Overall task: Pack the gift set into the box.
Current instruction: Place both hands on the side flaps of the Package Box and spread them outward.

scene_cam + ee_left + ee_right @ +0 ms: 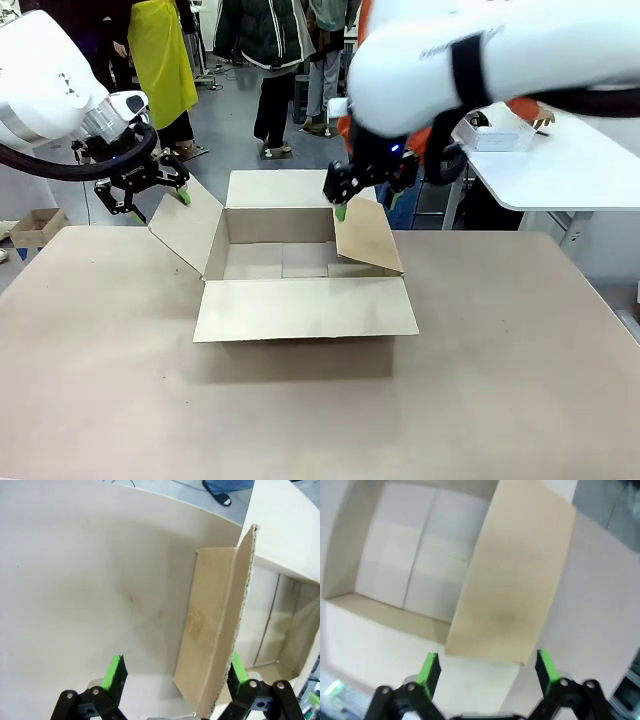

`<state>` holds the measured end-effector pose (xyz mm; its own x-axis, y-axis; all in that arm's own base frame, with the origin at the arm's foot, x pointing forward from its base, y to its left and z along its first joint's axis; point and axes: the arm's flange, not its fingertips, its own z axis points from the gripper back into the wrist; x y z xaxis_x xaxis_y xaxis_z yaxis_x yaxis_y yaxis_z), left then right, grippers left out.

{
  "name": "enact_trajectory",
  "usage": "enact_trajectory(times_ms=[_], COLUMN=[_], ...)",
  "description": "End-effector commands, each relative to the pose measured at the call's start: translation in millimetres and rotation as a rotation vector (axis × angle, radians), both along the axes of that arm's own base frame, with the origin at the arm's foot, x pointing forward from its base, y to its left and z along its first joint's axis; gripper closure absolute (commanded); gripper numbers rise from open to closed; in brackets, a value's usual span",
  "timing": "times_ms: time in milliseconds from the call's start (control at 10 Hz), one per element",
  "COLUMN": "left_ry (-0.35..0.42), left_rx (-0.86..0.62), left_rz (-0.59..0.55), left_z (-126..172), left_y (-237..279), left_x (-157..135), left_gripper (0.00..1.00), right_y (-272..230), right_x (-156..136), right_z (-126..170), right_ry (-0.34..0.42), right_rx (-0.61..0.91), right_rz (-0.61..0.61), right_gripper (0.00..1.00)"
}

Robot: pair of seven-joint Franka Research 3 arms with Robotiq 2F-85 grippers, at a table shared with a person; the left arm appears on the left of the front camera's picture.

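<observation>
White arms [40,90], black hands [160,203], green pads [114,672]

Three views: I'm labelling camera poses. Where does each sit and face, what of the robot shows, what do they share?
Front view: fixed on robot's side, facing across the table over the open box; left gripper and right gripper show.
Left wrist view: on the left wrist, looking down its open fingers at the left flap.
Right wrist view: on the right wrist, looking down its open fingers at the right flap.
Shared: all show the box's inside.
</observation>
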<state>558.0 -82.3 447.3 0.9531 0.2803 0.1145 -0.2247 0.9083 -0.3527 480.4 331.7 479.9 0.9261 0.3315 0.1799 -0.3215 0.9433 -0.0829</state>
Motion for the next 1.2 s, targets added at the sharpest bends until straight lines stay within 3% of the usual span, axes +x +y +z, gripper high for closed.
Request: enact_trajectory(times_ms=[0, 300, 700, 800, 1100], left_ry=[-0.005, -0.005, -0.005, -0.005, -0.005], left_rx=[0.012, 0.012, 0.012, 0.012, 0.012], left_rz=[0.013, 0.013, 0.013, 0.013, 0.013], left_z=[2.7, 2.7, 2.7, 2.7, 2.7], left_y=[-0.9, -0.9, -0.9, -0.9, -0.9], left_x=[-1.7, -1.7, -1.7, -1.7, -1.7], left_gripper=[0.00, 0.00, 0.00, 0.00, 0.00], right_y=[69.0, 99.8, 86.7, 81.2, 59.6], right_x=[33.6, 47.8, 74.4, 77.1, 74.6], right_z=[-10.1, -39.8, -71.2, -72.3, -55.5], right_ry=[0.016, -0.018, -0.071, -0.115, -0.126], right_rx=[-0.210, -0.352, -0.437, -0.481, -0.493], right_rz=[-0.104, -0.244, -0.343, -0.365, -0.384], right_gripper=[0.00, 0.00, 0.00, 0.00, 0.00])
